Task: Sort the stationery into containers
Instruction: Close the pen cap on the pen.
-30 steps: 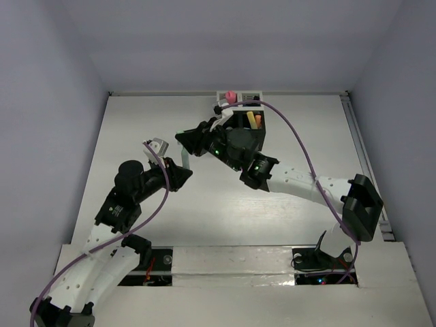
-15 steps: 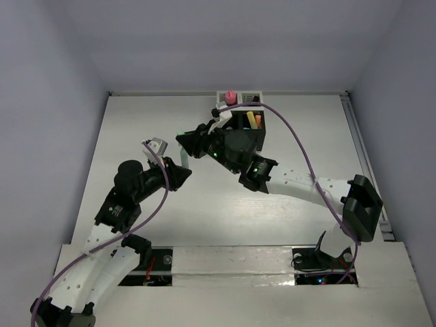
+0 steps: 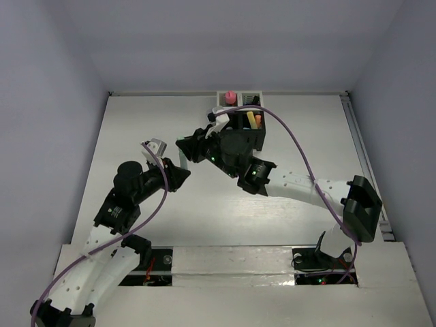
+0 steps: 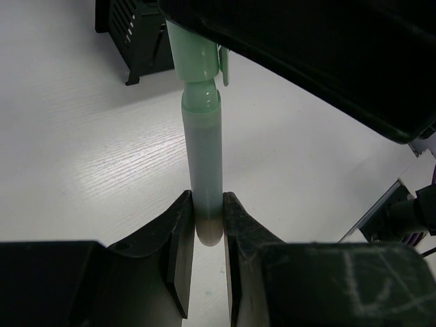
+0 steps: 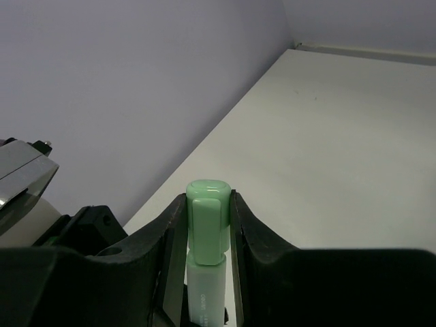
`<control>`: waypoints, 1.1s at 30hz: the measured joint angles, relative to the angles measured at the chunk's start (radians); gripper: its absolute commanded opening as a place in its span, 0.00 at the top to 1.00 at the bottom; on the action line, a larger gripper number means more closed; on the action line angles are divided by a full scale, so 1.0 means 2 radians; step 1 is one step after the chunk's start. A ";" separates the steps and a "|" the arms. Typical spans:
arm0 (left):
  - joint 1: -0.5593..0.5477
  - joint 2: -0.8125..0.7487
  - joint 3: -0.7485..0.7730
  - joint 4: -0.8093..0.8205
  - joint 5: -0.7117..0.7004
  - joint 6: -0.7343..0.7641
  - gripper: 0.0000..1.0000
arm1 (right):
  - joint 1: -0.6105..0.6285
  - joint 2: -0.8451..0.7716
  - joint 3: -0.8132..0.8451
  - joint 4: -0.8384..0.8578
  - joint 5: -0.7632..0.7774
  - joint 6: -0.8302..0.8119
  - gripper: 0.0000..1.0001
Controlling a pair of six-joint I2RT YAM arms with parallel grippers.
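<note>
Several pens (image 3: 251,120) stand in the organizer (image 3: 261,131) at upper centre, while one green marker (image 4: 204,170) is unsorted, the left gripper (image 4: 208,235) pinching its barrel and the right gripper (image 5: 206,212) its cap.

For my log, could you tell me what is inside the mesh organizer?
A pink tube, a yellow marker and an orange marker show; the right arm covers the organizer's near side.

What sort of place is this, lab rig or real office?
Likely a lab test cell: white table, plain walls on three sides, left arm and right arm bolted at its near edge.
</note>
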State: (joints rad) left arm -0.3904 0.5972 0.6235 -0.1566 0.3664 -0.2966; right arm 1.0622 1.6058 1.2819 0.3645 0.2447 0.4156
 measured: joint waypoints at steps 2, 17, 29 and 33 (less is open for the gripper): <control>0.000 0.000 0.000 -0.001 -0.001 0.000 1.00 | 0.002 0.000 0.000 -0.002 0.000 0.002 1.00; 0.002 -0.009 0.000 -0.010 0.011 0.000 1.00 | 0.006 -0.020 -0.018 -0.019 -0.022 0.033 1.00; -0.001 -0.010 0.000 -0.065 0.014 -0.002 1.00 | 0.006 -0.020 -0.060 -0.005 -0.039 0.072 1.00; -0.002 -0.010 0.000 -0.081 0.016 -0.002 1.00 | 0.006 -0.020 -0.075 0.006 -0.054 0.084 1.00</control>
State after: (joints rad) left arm -0.3935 0.5777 0.6235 -0.3183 0.3985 -0.2996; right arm 1.0733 1.5658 1.1316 0.3759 0.1375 0.5827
